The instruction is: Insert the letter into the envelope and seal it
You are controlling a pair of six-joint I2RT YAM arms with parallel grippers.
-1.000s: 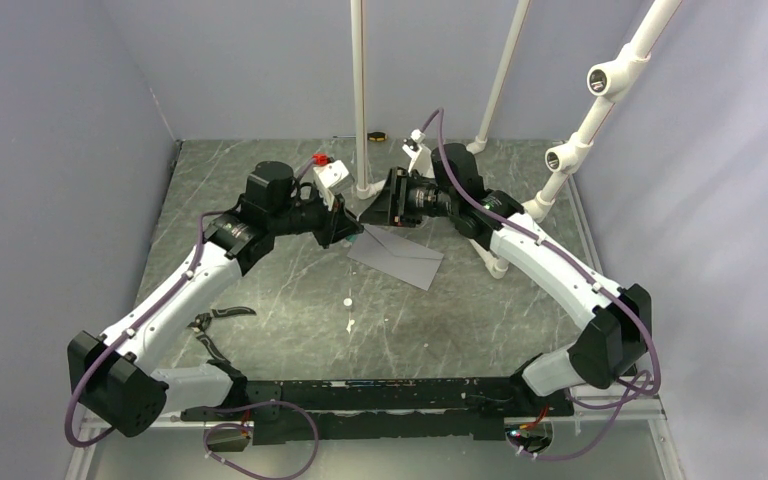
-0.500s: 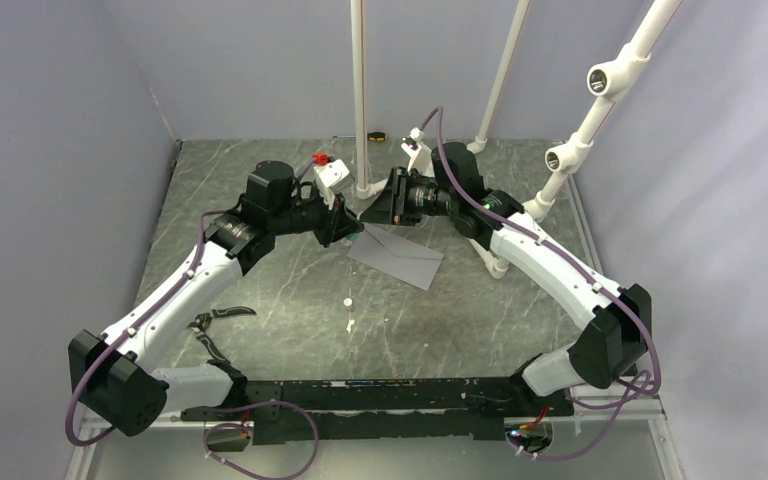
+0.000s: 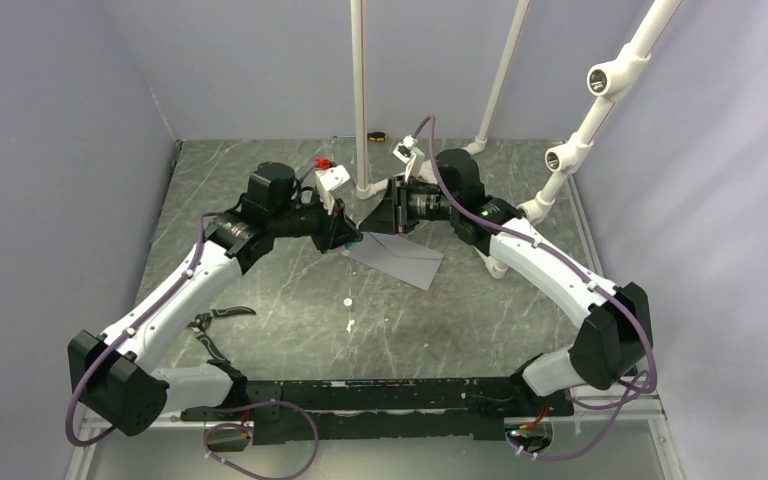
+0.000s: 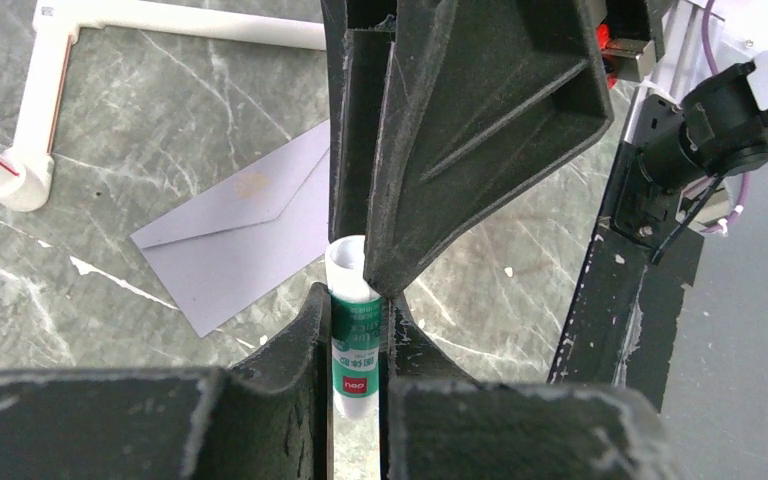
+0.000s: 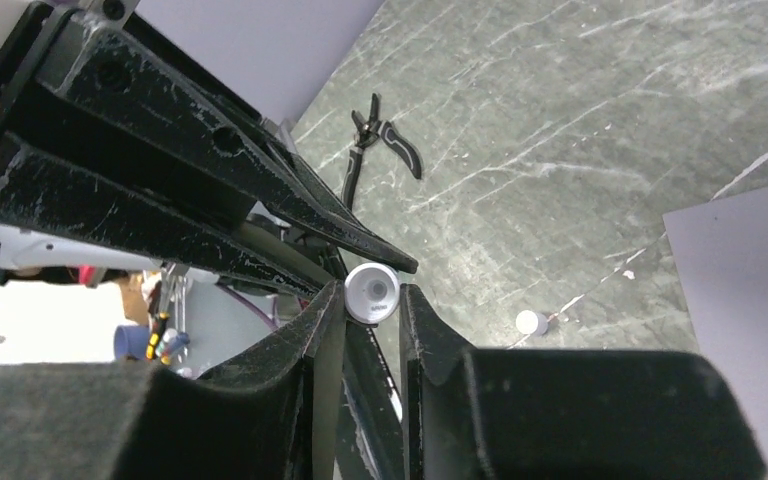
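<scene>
The left gripper clenched a glue stick (green label, white top); the right gripper pinched its white end; the envelope lay flat beneath them, around the middle of the desk.

The middle of the desk in front of the envelope lies open, with only a small white cap and a white scrap loose on it. Pliers lie by the left arm, narrowing the near-left approach. A white post stands just behind the envelope's far corner. A second post and a pipe frame crowd the far right. Above the envelope's far end the left gripper and right gripper meet around a glue stick, closing that corner from above. The envelope's near-right half is uncovered, though the right forearm runs just beside it.
</scene>
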